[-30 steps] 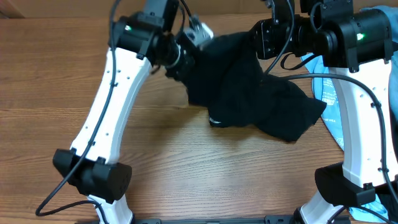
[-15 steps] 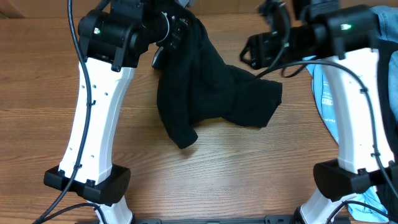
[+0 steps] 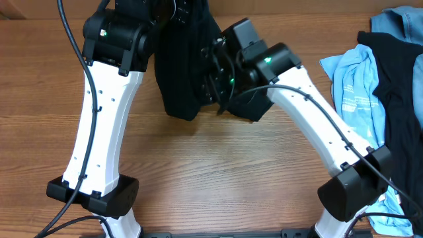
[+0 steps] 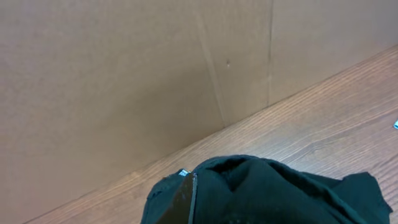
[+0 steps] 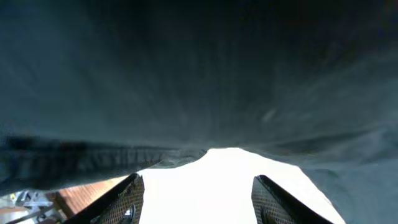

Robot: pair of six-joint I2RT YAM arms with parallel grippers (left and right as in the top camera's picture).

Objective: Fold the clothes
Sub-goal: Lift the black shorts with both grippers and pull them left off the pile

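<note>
Holding: left gripper (image 3: 177, 13) at 12 o'clock of the overhead view has the black garment (image 3: 185, 73) hanging off it in a narrow bunched column. Its jaws are mostly buried in cloth, but I read them as clamped on it.
Label: white label (image 4: 183, 173) shows at the cloth edge in the left wrist view, just beside the one visible finger.
Reach: right gripper (image 5: 198, 186) comes in from 5 o'clock with its jaws spread wide and nothing between them. Black fabric is just ahead of the fingertips, not pinched.
Garment end: the lower end hangs over the table (image 3: 198, 172) at about 11 o'clock; can't tell if it touches.
Pile: light blue garment (image 3: 353, 82), second black garment (image 3: 400, 99) and denim-blue garment (image 3: 396, 16) are heaped overlapping at 2–3 o'clock, well apart from the arms.
Done: nothing visibly folded; no piece is laid flat.
Left: my guess is a second grab on this piece, then spread, lay flat and fold. After that, the whole pile.
Progress: early.
</note>
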